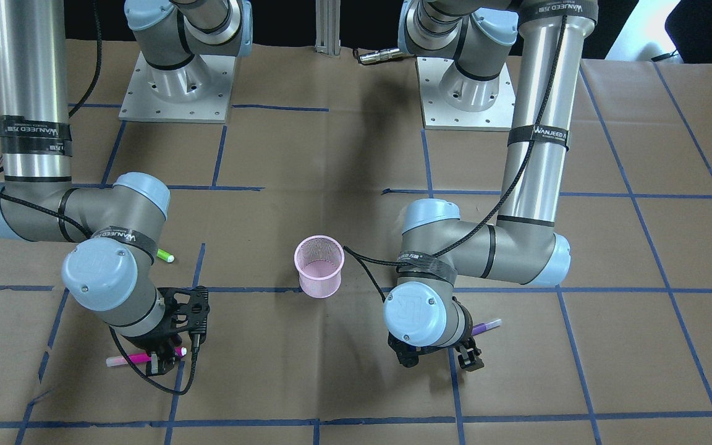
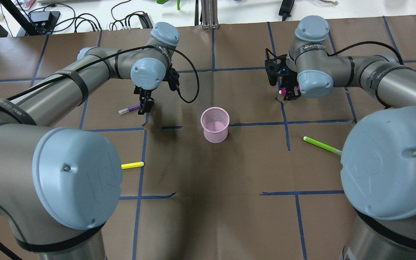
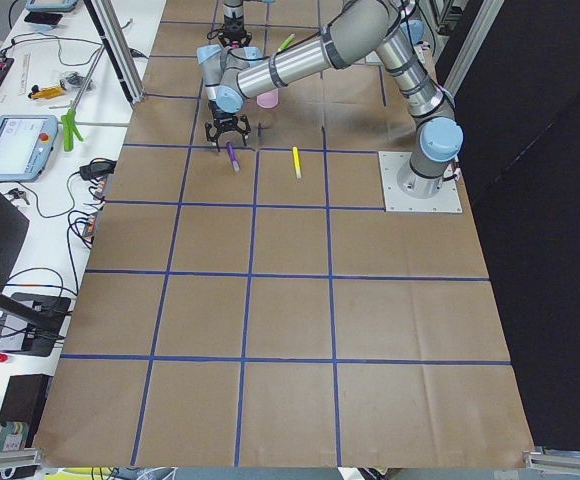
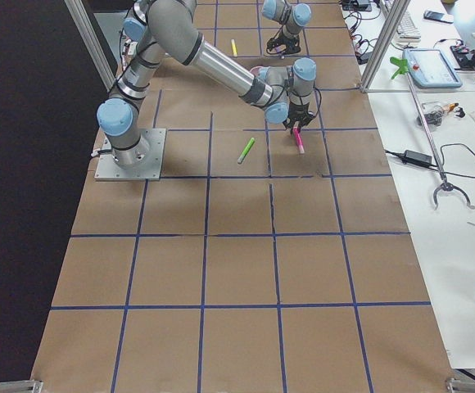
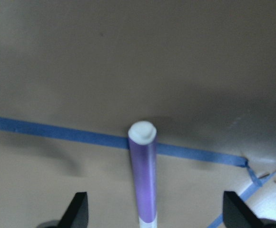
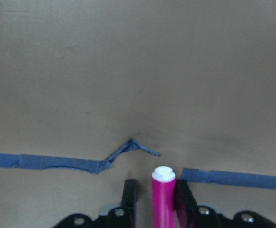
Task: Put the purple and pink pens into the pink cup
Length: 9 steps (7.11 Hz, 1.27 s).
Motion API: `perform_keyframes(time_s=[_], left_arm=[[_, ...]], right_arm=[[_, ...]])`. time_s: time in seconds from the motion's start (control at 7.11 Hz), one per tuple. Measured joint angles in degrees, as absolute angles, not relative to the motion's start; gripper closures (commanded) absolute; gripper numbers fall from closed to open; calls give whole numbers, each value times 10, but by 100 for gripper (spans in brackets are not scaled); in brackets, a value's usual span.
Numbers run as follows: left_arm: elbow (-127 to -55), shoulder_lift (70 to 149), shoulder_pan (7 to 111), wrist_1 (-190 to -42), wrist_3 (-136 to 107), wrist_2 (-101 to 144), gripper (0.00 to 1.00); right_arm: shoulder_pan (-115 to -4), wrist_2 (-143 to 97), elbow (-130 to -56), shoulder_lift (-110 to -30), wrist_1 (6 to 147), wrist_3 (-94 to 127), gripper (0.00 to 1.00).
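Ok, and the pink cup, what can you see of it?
The pink cup is a round wire-mesh holder with a solid-looking rim and base, slightly narrower at the bottom. It stands upright with its mouth open and is empty: no pen is inside. It sits near the middle of the brown paper-covered table, at a blue tape line. Nothing but the table touches it.

Legible text:
- "WANJEED", white print on the black left-forearm strap (image 1: 538,135).
- "WANJEED", the same print, upside down, on the right-forearm strap (image 1: 33,131).
- "WANJEED" on the right-wrist strap (image 2: 312,47).

Print on the other straps is too small to read.
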<state>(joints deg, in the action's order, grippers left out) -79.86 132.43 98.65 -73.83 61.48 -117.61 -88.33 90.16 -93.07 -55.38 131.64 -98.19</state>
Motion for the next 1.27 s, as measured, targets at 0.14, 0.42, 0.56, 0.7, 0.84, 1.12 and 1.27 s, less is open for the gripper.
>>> perform_keyframes(time_s=[0.14,0.42,0.56,0.7,0.84,1.12,1.27], left_arm=[[-800,1327,986,-732,616,-1176,6],[-800,1328,984,-726,619,-1175,25],[-801,1328,983,-725,619,-1176,39],[-801,1328,983,-723,619,-1177,54],[-801,1328,983,-720,619,-1184,68],[-802,1328,983,-718,618,-1216,79],[-802,1327,983,-717,618,-1222,79]], right_arm=[[-883,902,-931,-555,1316,-982,89],[-883,900,-920,-566,1315,-984,90],[-882,893,-900,-579,1306,-985,91],[-880,866,-879,-596,1287,-983,93],[-880,824,-869,-619,1265,-963,94],[-886,728,-883,-674,1251,-871,95],[-889,665,-899,-691,1257,-832,96]])
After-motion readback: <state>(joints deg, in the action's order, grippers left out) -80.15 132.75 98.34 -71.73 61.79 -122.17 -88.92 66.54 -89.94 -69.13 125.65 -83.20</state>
